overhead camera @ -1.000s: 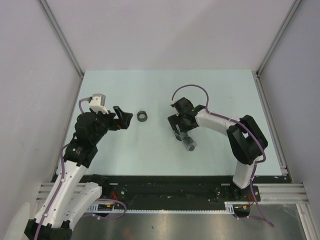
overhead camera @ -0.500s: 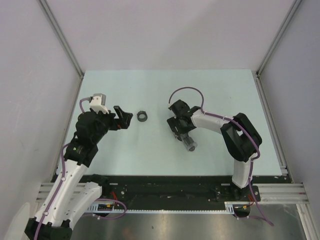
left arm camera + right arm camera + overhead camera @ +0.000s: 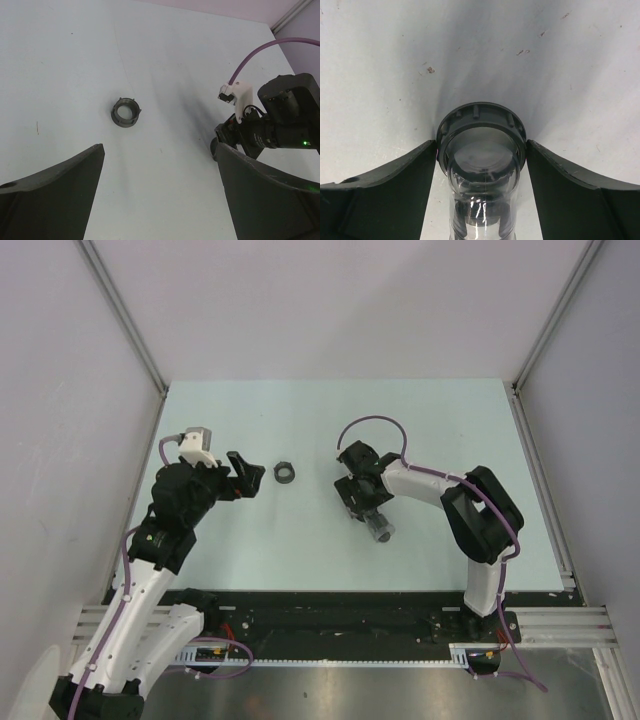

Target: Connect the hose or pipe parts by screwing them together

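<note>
A short black ring nut (image 3: 286,473) (image 3: 125,111) lies alone on the pale table. My left gripper (image 3: 249,476) (image 3: 160,150) hovers just left of it, open and holding nothing. The clear grey cylinder with a dark ribbed ring end (image 3: 378,528) (image 3: 481,160) lies on the table right of centre. My right gripper (image 3: 362,508) (image 3: 481,145) is down over it. Both of its fingers (image 3: 415,170) touch the sides of the dark ring, so it is shut on the cylinder.
The pale green table (image 3: 330,420) is walled by white panels with metal rails at left and right. The right wrist, with its camera and purple cable (image 3: 280,115), stands to the right of the nut. A black rail (image 3: 330,615) runs along the near edge.
The right gripper's fingers have closed in from a wider stance onto the cylinder's dark ring, and its wrist has shifted slightly left. The left arm and the nut have not moved.
</note>
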You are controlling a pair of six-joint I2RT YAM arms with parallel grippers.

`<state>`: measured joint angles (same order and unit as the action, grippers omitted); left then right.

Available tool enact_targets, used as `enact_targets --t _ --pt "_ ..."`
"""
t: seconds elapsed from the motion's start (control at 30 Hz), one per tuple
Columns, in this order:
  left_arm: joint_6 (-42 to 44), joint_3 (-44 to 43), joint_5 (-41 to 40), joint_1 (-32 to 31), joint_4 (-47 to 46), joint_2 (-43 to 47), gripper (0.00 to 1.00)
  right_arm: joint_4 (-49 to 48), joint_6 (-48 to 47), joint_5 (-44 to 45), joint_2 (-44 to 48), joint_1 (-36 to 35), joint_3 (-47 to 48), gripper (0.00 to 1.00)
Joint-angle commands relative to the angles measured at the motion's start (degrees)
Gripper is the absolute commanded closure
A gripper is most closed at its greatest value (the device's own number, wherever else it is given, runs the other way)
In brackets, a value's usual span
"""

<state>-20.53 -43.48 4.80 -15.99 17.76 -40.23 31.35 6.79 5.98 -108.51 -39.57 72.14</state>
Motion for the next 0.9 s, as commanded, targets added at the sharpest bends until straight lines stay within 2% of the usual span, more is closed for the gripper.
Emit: enact_targets --t 0.0,0.13,0.33,0.53,0.7,0.8,0.83,0.87 --pt "-0.6 -0.1 -0.6 -0.3 -0.4 0.4 0.02 1.3 -0.2 0.2 0.6 -0.1 1.9 0.26" --pt "-0.2 0.0 0.1 -0.4 -0.4 0.0 0.02 0.3 -0.5 0.2 1.5 0.0 2.0 0.35" --pt "0.5 -1.2 -1.1 -0.2 1.8 -3.2 0.03 -1.0 0.2 -0.4 10.2 0.5 2.4 0.41" --pt "0.6 -2.1 -0.1 -0.3 3.3 -6.3 0.05 -4.0 -0.6 -1.3 16.8 1.1 1.4 0.42" --pt "-1.3 -2.6 2.8 -0.2 3.3 -8.5 0.06 -5.7 0.9 -6.5 23.0 1.8 1.4 0.42" --pt "-4.9 -4.2 11.2 -0.3 2.8 -10.3 0.09 -9.2 2.7 -14.4 28.0 3.4 0.4 0.44" --pt "-6.1 -4.7 17.5 -0.3 2.0 -10.7 0.11 -12.0 3.5 -18.9 29.1 3.5 -0.2 0.44" --pt "-8.3 -5.2 19.6 -0.3 0.6 -11.6 0.12 -13.3 3.7 -21.1 31.3 3.6 -0.7 0.44"
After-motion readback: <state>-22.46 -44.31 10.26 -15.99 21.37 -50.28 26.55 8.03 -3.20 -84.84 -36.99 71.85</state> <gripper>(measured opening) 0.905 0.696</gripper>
